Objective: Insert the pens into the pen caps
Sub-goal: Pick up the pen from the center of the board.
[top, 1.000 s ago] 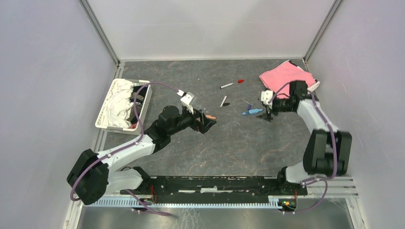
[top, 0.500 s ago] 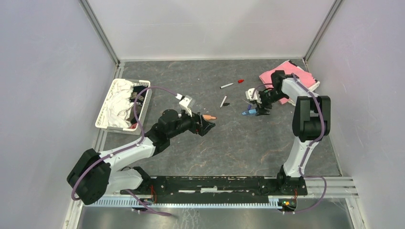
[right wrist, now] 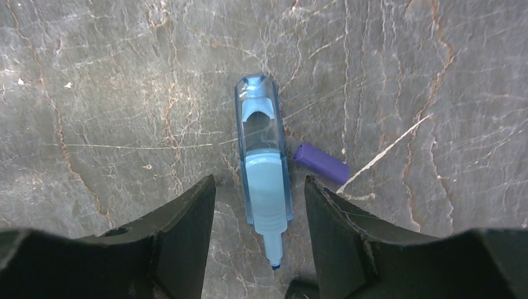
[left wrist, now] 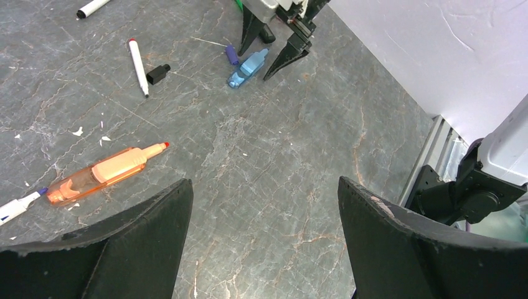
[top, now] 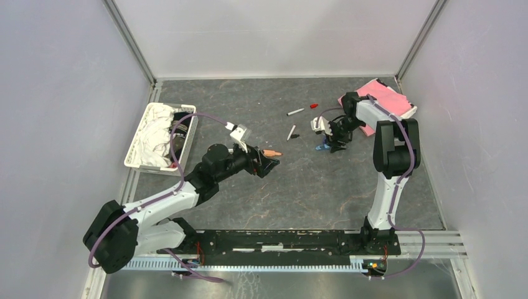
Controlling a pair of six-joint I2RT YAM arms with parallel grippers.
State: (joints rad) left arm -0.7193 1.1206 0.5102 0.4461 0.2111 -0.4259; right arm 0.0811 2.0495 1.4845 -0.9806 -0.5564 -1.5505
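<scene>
purple-tipped pen (left wrist: pixel 18 205) cut off at left edge; black-tipped pen (left wrist: pixel 92 7) clipped at top

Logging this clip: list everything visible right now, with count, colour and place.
thick translucent orange marker: one, orange, uncapped, on the dark grey table
chunky translucent blue marker: one, blue, uncapped, mid-table
small purple plastic cap: one, purple, beside blue marker
thin white-barrelled pens: three, white, by black cap, red cap, orange marker
small black plastic caps: two, black, mid-table
small red plastic cap: one, red, far side
pink cloth: one, pink, far right
white plastic basket: one, white, left edge, holding white cloth
left gripper: open, near orange marker
right gripper: open, straddling blue marker
</scene>
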